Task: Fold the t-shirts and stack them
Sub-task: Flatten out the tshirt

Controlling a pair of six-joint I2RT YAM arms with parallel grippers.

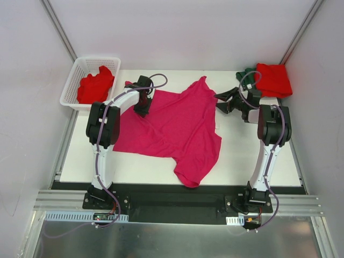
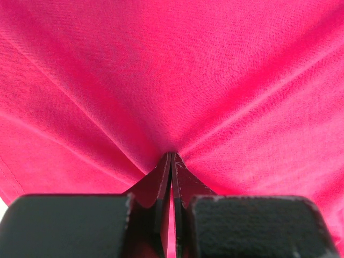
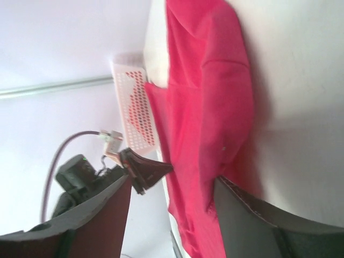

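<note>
White tabletop (image 1: 247, 156), pale walls (image 1: 183, 32), magenta t-shirt (image 1: 177, 129) spread across it

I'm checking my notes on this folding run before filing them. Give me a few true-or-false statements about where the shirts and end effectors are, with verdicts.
1. The left end effector is shut on a pinch of the magenta shirt. True.
2. The white basket is empty. False: a red shirt lies in it.
3. The right end effector is clamped on the magenta shirt. False: its jaws stand open at the shirt's edge and hold nothing.
4. A folded red shirt and a dark green shirt sit together at the far right corner of the table. True.
</note>
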